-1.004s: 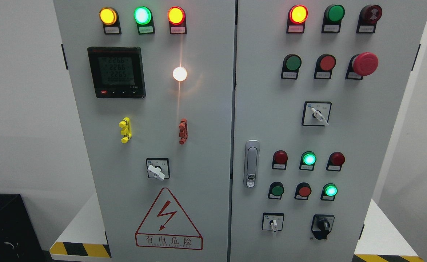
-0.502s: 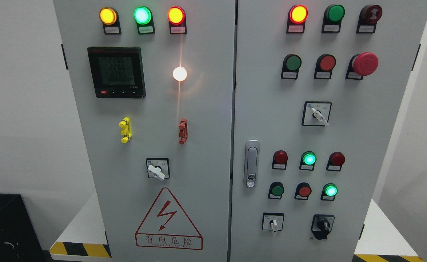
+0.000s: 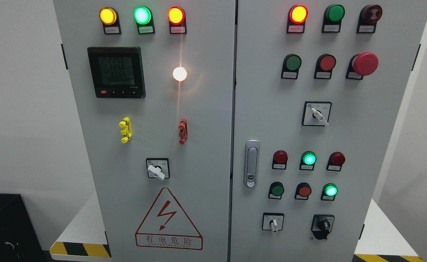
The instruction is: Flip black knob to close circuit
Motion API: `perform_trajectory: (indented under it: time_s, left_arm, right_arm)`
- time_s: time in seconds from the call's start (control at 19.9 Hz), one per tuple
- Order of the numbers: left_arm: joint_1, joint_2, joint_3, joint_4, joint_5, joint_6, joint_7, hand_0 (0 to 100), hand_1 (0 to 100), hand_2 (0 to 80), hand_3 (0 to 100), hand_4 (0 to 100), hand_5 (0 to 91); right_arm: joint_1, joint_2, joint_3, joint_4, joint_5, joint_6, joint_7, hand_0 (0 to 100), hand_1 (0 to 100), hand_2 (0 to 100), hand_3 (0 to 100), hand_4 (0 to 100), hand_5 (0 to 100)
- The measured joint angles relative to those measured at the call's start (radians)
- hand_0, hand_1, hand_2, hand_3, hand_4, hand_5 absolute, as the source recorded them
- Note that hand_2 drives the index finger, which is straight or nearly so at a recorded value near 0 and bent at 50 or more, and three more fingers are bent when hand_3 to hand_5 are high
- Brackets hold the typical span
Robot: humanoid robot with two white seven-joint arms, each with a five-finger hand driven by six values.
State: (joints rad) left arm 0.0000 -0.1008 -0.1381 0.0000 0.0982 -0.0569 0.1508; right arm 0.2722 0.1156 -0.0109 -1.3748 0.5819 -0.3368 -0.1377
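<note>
head view: black knob [image 3: 323, 225] sits unobstructed beside a white-handled switch [image 3: 273, 223]; no robot hand visible, state unknowable.

Black knob [image 3: 323, 225] sat at cabinet's [image 3: 206, 120] lower right corner, handle approx. vertical, untouched; white selector [image 3: 274, 225] just left of it, green lamp [image 3: 330, 190] lit above.

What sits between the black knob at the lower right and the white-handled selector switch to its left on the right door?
Nothing: in the head view the grey panel between the black knob and the white-handled selector switch is bare. Neither robot hand is in view.
</note>
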Motion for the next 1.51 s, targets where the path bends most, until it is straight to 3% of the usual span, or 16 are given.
perform_trajectory:
  time_s: [0.25,0.45,0.8,1.15,1.51]
  left_arm:
    - [0.0,0.0,0.0,0.0,0.0,0.0,0.0,12,56,0.0,0,0,0.0]
    - [0.0,0.0,0.0,0.0,0.0,0.0,0.0,12,56,0.0,0,0,0.0]
    - [0.0,0.0,0.0,0.0,0.0,0.0,0.0,12,56,0.0,0,0,0.0]
    - [0.0,0.0,0.0,0.0,0.0,0.0,0.0,12,56,0.0,0,0,0.0]
    - [0.0,0.0,0.0,0.0,0.0,0.0,0.0,12,56,0.0,0,0,0.0]
  right_arm:
    - [-0.005,0.0,-0.027,-0.102,0.153,0.069,-0.002,0,0,94,100,95,93]
    - [-0.011,0.0,-0.046,-0.174,0.257,0.17,-0.005,0,0,95,100,98,99]
    - [-0.042,0.001,-0.067,-0.274,0.418,0.302,0.003,0,0,96,100,100,100]
    - [-0.096,0.003,-0.077,-0.34,0.53,0.369,0.017,0,0,96,100,100,100]
    - [-0.204,0.005,-0.088,-0.356,0.631,0.41,0.038,0,0,95,100,100,100]
